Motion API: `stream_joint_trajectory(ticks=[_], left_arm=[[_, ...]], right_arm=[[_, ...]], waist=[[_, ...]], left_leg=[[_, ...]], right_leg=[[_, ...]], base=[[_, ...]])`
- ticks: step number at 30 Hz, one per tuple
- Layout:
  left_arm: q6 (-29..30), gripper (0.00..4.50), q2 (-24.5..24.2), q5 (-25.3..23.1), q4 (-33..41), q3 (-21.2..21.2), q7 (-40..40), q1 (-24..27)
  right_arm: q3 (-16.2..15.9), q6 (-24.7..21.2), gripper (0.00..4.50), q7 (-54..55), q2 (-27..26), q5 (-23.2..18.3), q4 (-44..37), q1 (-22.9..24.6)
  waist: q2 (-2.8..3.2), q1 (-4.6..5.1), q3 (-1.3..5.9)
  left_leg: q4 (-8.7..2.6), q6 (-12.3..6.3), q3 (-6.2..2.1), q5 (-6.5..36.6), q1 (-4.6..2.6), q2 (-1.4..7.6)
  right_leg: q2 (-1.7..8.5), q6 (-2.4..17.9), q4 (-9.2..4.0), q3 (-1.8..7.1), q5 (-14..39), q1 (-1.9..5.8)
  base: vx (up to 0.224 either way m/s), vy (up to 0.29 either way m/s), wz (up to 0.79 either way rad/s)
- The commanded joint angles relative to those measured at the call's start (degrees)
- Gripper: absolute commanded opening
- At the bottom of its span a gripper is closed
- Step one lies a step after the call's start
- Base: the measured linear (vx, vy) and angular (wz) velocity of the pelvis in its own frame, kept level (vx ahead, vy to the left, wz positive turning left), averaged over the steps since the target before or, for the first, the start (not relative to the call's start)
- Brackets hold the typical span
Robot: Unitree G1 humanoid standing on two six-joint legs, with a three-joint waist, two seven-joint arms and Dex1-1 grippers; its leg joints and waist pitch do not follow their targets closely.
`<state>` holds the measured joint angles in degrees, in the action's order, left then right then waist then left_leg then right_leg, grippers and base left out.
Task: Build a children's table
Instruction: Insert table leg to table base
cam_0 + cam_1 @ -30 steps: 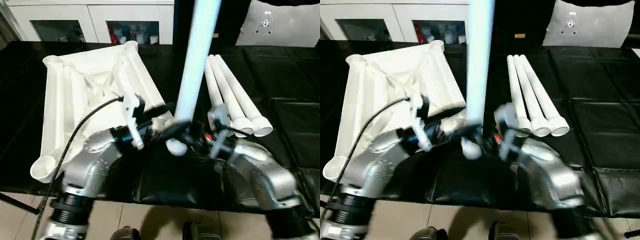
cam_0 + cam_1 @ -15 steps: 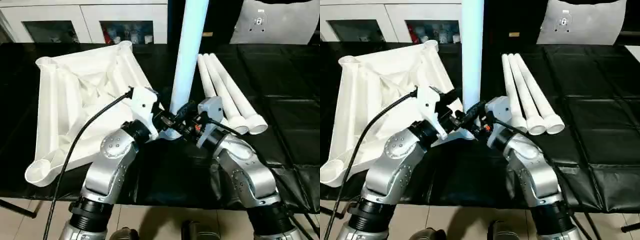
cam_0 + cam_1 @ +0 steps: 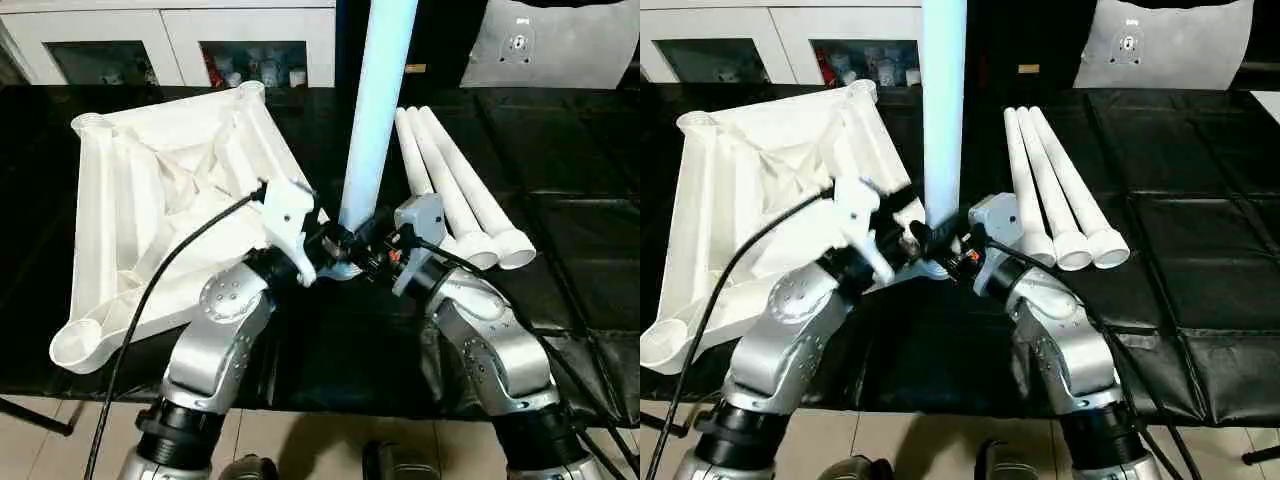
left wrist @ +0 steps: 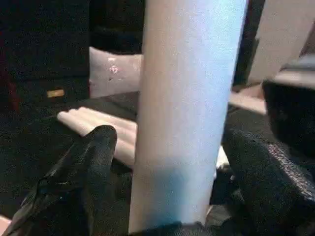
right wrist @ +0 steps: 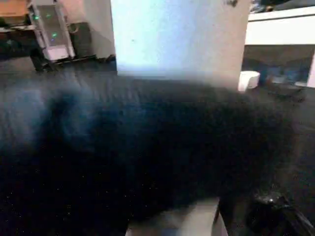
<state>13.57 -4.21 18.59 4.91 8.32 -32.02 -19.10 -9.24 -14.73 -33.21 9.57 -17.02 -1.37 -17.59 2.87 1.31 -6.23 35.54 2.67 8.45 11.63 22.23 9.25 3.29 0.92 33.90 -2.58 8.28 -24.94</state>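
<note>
Both forearms angle inward and meet at the near-centre of the desk (image 3: 1200, 300). Left end effector (image 3: 335, 243) and right end effector (image 3: 372, 246) sit on either side of the upright leg (image 3: 376, 110) at its base. Left wrist view shows the left fingers (image 4: 93, 162) spread around it; the right one's state I can't tell. Tabletop (image 3: 170, 200) lies underside-up on the left, its near-left socket (image 3: 78, 345) just short of the near desk edge. Three spare legs (image 3: 1055, 190) lie side by side on the right, with bare desk beyond.
</note>
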Motion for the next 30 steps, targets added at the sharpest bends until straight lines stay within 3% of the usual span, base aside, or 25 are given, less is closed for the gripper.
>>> stream_joint_trajectory(ticks=[1,4,9,10,19,22,25,26,30], left_arm=[[1.77,3.58,-0.65,3.61,-0.94,-2.07,-2.77,-1.29],[3.01,3.14,-2.58,5.92,-0.76,-1.88,-7.46,-1.46],[4.6,2.99,-4.35,8.34,-0.56,-1.63,-11.61,-1.68],[4.57,2.72,-4.39,8.53,-0.63,-1.67,-11.77,-1.74],[9.55,2.1,-6.78,13.7,-0.13,0.0,-19.53,-0.81],[8.86,2.06,-7.0,12.87,-1.52,0.17,-20.01,-1.16],[7.09,2.04,-7.1,10.57,-3.59,0.26,-19.08,-2.14],[6.47,2.02,-7.5,9.16,-4.3,0.47,-18.25,-2.62],[6.25,2.0,-6.34,8.35,-4.58,-1.0,-15.05,-3.03]], right_arm=[[-0.05,-0.75,1.95,-1.64,0.41,-1.29,-0.59,0.02],[-0.38,-1.2,1.95,-3.46,1.47,-1.78,-0.85,0.43],[-0.64,-1.86,1.95,-5.51,2.45,-2.52,-1.5,0.87],[-0.67,-1.86,1.95,-5.68,2.52,-2.51,-1.54,0.89],[-1.54,-2.34,1.95,-8.07,3.33,-2.69,-2.02,1.51],[-1.81,-2.37,1.95,-8.24,3.37,-2.62,-2.14,1.63],[-1.92,-2.25,1.95,-8.32,3.42,-2.43,-2.26,1.78],[-1.86,-2.34,1.95,-8.29,3.5,-2.49,-2.49,1.84],[-1.63,-2.35,1.94,-8.05,3.61,-2.48,-2.72,1.93]], waist=[[-0.61,0.1,3.9],[-0.48,0.06,4.0],[-0.37,-0.03,4.11],[-0.41,0.01,4.07],[-0.3,-0.03,4.12],[-0.02,-0.06,4.23],[-0.19,-0.06,4.25],[0.1,-0.1,4.34],[-0.12,-0.06,4.42]], left_leg=[[-4.51,-4.24,-0.37,12.29,-0.04,2.38],[-4.55,-4.4,-0.42,12.11,-0.15,2.52],[-4.56,-4.72,-0.35,11.15,-0.19,2.61],[-4.58,-4.71,-0.33,11.06,-0.15,2.61],[-4.58,-3.98,-0.31,11.73,-0.39,2.6],[-4.6,-4.09,-0.36,11.33,-0.4,2.63],[-4.57,-3.96,-0.3,11.45,-0.35,2.53],[-4.54,-3.81,-0.34,11.39,-0.4,2.55],[-4.44,-3.94,-0.24,10.57,-0.32,2.61]], right_leg=[[3.47,9.55,-4.85,2.13,22.08,3.69],[3.51,9.74,-4.72,2.15,21.48,3.73],[3.57,10.94,-4.47,2.24,19.21,3.92],[3.56,11.12,-4.46,2.22,19.11,3.95],[3.53,10.6,-4.55,2.26,21.31,3.87],[3.51,11.08,-4.4,2.25,19.97,3.93],[3.56,10.83,-4.55,2.26,20.34,4.06],[3.59,10.91,-4.47,2.25,20.33,4.07],[3.58,11.53,-4.31,2.3,18.43,4.19]], base=[[0.0,0.0,0.0],[0.0,0.0,0.0],[0.0,0.0,0.0],[0.0,0.0,0.0],[0.0,0.0,0.0],[0.0,0.0,0.0],[0.0,0.0,0.0],[0.0,0.0,0.0],[0.0,0.0,0.0]])
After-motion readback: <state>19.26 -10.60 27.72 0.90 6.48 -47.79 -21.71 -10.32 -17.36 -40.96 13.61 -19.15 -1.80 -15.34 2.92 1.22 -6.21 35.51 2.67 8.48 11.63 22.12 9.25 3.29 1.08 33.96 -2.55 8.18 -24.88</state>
